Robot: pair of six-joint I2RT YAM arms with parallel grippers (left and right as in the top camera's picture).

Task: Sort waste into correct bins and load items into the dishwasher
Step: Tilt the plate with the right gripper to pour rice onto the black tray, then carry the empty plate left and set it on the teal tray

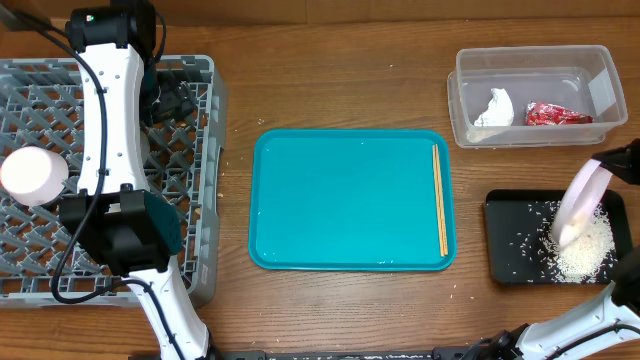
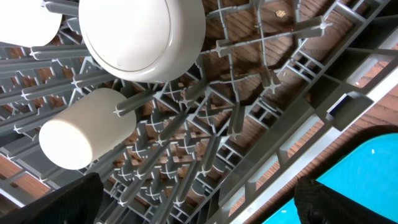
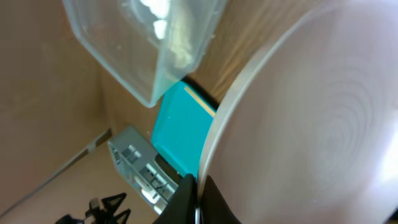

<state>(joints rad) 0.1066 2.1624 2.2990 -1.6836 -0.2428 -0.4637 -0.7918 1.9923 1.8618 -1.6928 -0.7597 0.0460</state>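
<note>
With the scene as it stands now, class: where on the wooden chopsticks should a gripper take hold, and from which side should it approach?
Probably at mid-length of the chopsticks, coming straight down from above. They lie flat and close together on the teal tray, right along one raised rim, so a sideways approach looks blocked. The fingers should close across the thin pair, not along it.

The left arm [image 1: 108,120] reaches forward with left fingers [image 2: 56,202] spread wide; the right arm [image 1: 585,315] also reaches forward, right fingers [image 3: 185,199] pinched tight.
</note>
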